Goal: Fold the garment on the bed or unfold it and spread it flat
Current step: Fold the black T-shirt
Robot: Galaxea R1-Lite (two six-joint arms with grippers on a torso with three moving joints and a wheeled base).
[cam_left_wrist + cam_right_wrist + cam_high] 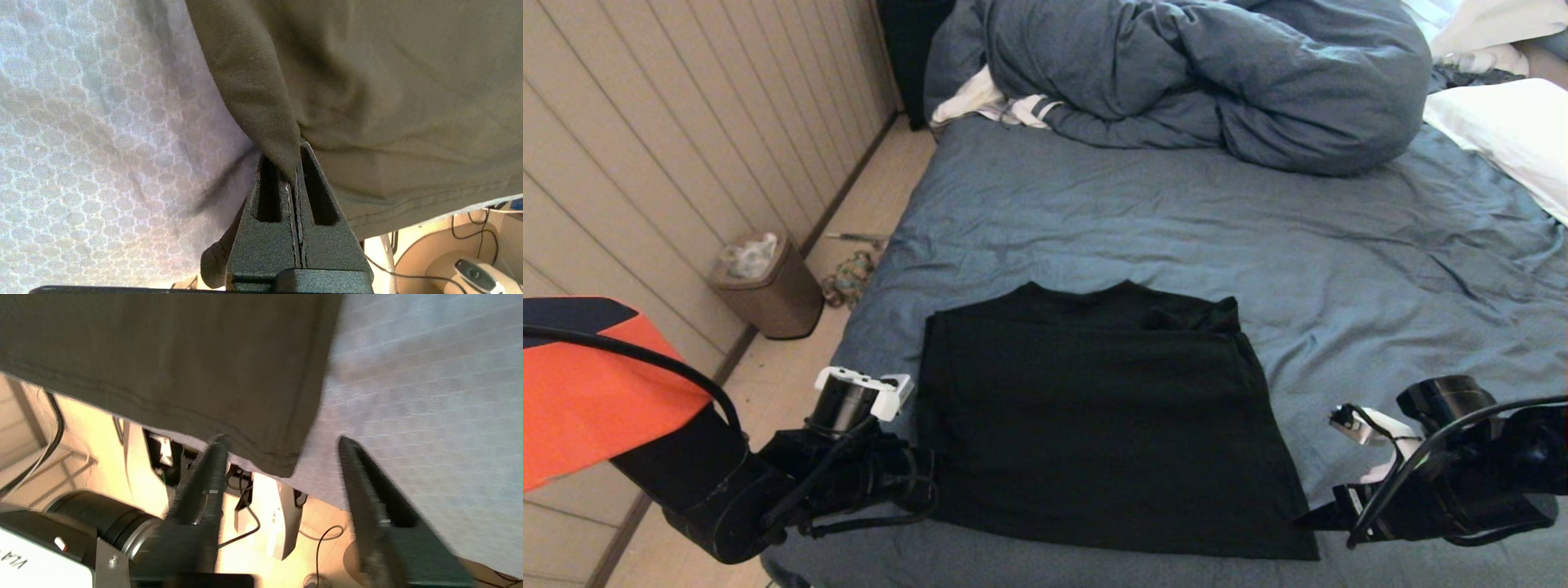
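The black T-shirt (1103, 416) lies plain side up on the slate-blue bed (1176, 220), its sleeves folded in and its hem toward the near edge. My left gripper (929, 482) is at the shirt's near left corner. In the left wrist view the left gripper (292, 171) is shut on a pinched fold of the shirt (265, 102). My right gripper (1311, 516) is at the near right corner. In the right wrist view the right gripper (282, 443) stands open, its fingers either side of the hem corner (282, 459) without touching it.
The bunched blue-grey duvet (1217, 73) fills the far end of the bed, with a white striped cloth (988, 102) beside it and white pillows (1515, 131) at the far right. On the floor to the left stands a brown waste bin (764, 286) against the panelled wall.
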